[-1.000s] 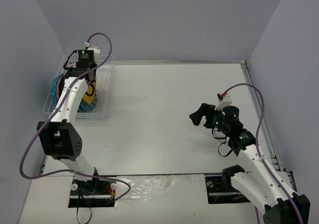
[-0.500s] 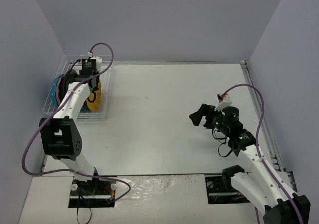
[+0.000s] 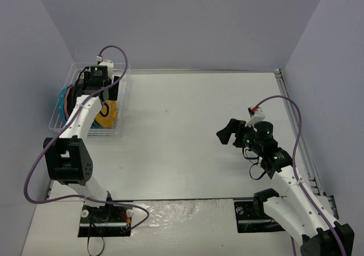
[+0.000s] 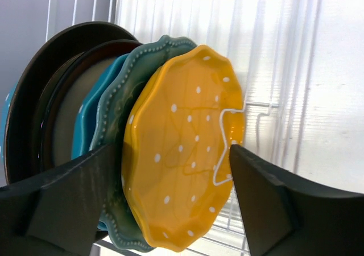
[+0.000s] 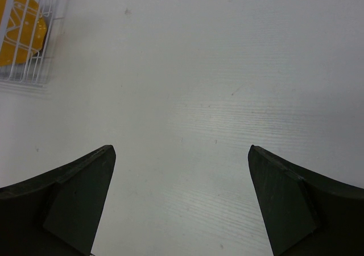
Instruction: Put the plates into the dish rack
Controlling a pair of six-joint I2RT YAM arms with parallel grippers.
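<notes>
Left wrist view: scalloped yellow plate with white dots point(image 4: 187, 114) stands on edge in the clear plastic dish rack with white wire tines point(image 4: 250, 105). It is frontmost in a row. Behind it: dark teal scalloped plate point(image 4: 116, 91), bright blue plate point(image 4: 91, 125), two dark-rimmed cream-centred plates point(image 4: 62, 125). Left gripper point(image 4: 173, 159): jaws apart, flanking the yellow plate; contact cannot be told. Right gripper point(image 5: 182, 153): jaws spread wide above the white table point(image 5: 199, 68), well apart from the rack.
</notes>
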